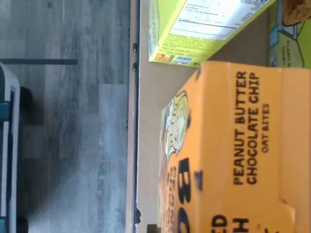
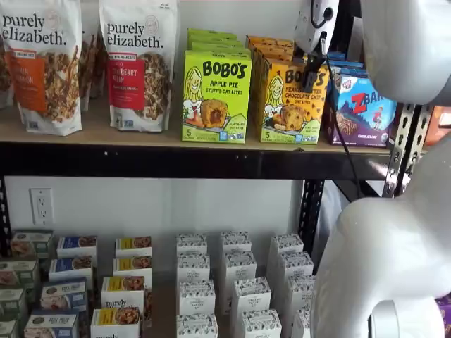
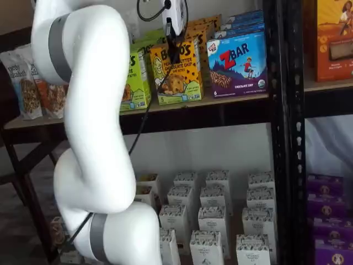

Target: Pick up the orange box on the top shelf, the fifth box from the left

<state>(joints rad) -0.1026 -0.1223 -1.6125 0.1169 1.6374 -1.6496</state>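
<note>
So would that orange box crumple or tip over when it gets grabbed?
The orange box looks like stiff printed card, so it probably holds its shape. It stands tall and narrow on the shelf, so a push could tip it. Probably light.

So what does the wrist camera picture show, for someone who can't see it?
An orange cardboard box reading "Peanut Butter Chocolate Chip Oat Bites" fills the lower right of the view, standing on a tan wooden shelf. A lime-green box sits beside it, with grey wood-look floor beyond the shelf edge.

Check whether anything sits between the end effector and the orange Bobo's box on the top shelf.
Nothing visible does. The end effector hangs directly at the front top of the orange box; the green Apple Pie box and ZBar box stand to its sides, not in the way.
</note>
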